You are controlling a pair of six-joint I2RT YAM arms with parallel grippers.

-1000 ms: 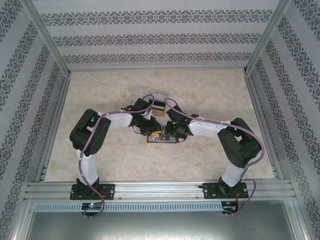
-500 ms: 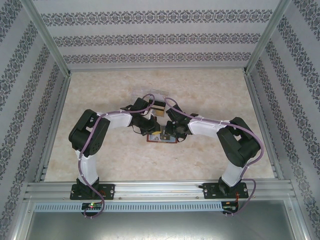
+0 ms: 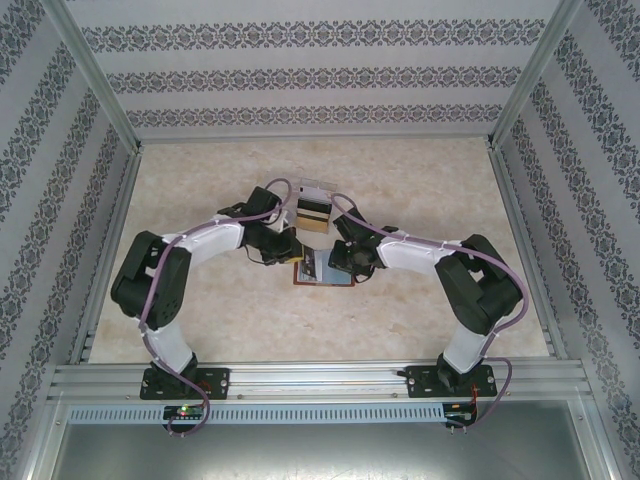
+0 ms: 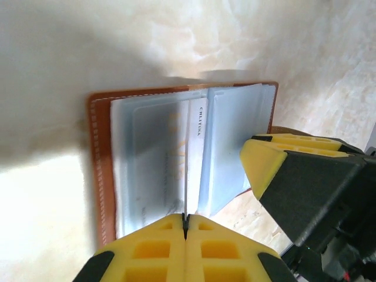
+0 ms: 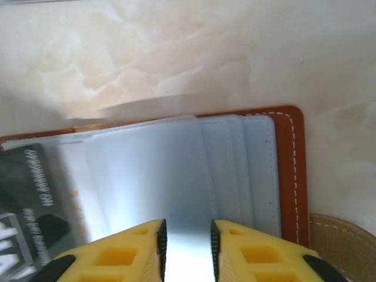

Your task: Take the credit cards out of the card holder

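The brown leather card holder lies open on the table between both arms, its clear plastic sleeves fanned out. My left gripper is shut on the edge of a thin black credit card, seen edge-on and standing up from the sleeves. My right gripper hovers over the holder's right half, jaws apart, with only pale sleeve between them. One yellow right fingertip shows in the left wrist view. A pale card sits inside a left sleeve.
A small pile of loose cards lies on the marble tabletop just behind the holder. The holder's tan strap sticks out at its right side. Metal rails and patterned walls box in the table.
My left gripper has shut on the black card and the left arm has swung left and back, uncovering the card pile. My right jaws have parted a little.
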